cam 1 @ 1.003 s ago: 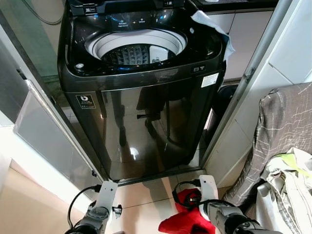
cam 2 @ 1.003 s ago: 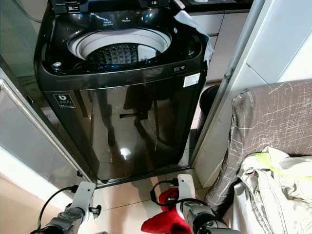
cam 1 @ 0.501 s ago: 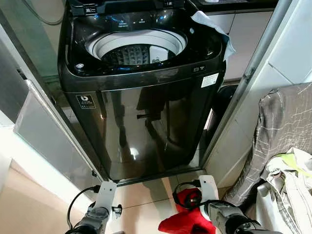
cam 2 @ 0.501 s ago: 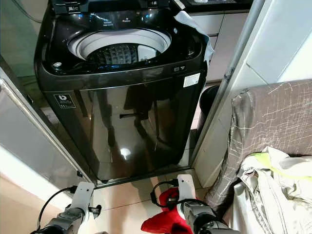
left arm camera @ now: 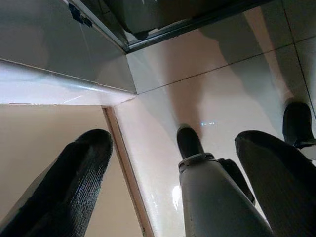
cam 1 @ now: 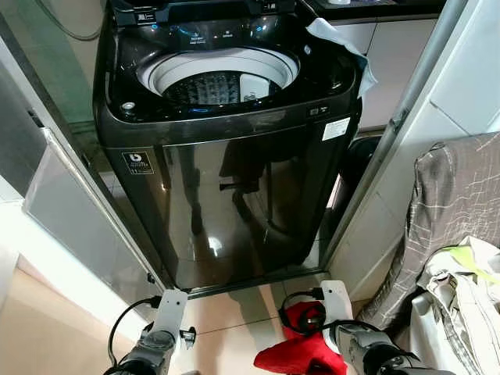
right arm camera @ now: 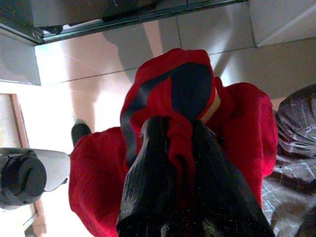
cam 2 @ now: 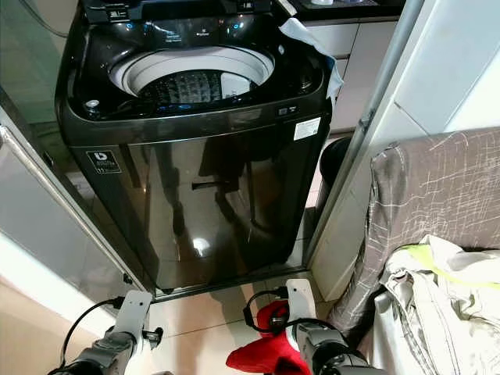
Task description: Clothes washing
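A: Black washer point(cam 1: 226, 133) sat straight ahead in the eye views, lid up, drum point(cam 1: 219, 78) open. Right gripper point(cam 1: 312, 344) hung low over the floor point(cam 1: 226, 312) with a red garment point(cam 1: 293, 359).

B: Right wrist view?

A: Fingers point(right arm camera: 148, 173) were clamped tight on the garment's bunched cloth.

B: Left wrist?

A: Left gripper point(left arm camera: 173, 168) was spread wide, holding nothing, above the tiles.

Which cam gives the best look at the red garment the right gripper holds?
Right wrist view: the red garment sits large and close, pinched in the right gripper. Both eye views catch just a red bunch at the bottom edge.
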{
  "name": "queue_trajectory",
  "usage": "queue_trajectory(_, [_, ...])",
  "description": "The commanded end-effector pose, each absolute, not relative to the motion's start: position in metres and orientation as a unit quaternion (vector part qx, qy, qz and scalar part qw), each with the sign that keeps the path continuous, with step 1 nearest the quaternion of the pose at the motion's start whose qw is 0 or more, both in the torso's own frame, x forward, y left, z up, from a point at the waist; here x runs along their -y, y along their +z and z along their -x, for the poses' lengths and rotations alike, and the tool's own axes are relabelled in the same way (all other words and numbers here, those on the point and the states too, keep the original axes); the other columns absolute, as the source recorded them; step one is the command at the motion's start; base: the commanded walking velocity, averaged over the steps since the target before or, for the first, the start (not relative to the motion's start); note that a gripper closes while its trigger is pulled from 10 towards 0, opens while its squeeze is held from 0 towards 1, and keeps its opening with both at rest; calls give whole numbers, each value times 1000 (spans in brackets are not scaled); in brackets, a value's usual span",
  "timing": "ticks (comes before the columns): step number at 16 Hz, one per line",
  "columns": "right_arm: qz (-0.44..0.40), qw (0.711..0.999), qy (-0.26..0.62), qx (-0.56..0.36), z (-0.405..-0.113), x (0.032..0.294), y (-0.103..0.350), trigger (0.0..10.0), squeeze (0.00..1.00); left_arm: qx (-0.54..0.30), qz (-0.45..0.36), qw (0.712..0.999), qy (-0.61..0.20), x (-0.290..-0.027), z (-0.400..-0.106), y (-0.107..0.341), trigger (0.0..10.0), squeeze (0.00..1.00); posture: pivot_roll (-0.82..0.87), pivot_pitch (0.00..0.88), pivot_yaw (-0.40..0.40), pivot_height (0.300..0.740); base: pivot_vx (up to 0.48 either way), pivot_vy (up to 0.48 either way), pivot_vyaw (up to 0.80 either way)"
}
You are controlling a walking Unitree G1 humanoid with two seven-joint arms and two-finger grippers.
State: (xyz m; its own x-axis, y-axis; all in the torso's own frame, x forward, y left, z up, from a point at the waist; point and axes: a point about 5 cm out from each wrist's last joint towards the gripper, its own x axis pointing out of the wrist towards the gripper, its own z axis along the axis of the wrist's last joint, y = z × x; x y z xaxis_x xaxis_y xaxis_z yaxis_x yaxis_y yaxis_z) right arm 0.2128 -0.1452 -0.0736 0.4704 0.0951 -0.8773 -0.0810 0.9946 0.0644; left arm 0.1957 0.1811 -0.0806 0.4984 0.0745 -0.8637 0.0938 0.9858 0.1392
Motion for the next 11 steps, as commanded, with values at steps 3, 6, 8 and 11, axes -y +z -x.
queue_trajectory(3, [-1, 859, 56, -509, -215, 146, -72, 10000, 0, -495, -59, 867, -9, -178, -196, -81, 10000, 0, -39, 24, 18, 740, 0, 0, 0])
queue_trajectory(6, [-34, 853, 32, -520, -212, 143, -74, 10000, 0, -496, -104, 862, -12, -181, -197, -80, 10000, 0, -39, 24, 19, 740, 0, 0, 0])
queue_trajectory(8, [-27, 854, 38, -518, -213, 142, -74, 10000, 0, -498, -117, 859, -11, -183, -196, -80, 10000, 0, -38, 23, 17, 740, 0, 0, 0])
queue_trajectory(11, [-19, 855, 45, -517, -213, 142, -74, 10000, 0, -499, -107, 860, -4, -184, -195, -81, 10000, 0, -35, 22, 13, 740, 0, 0, 0])
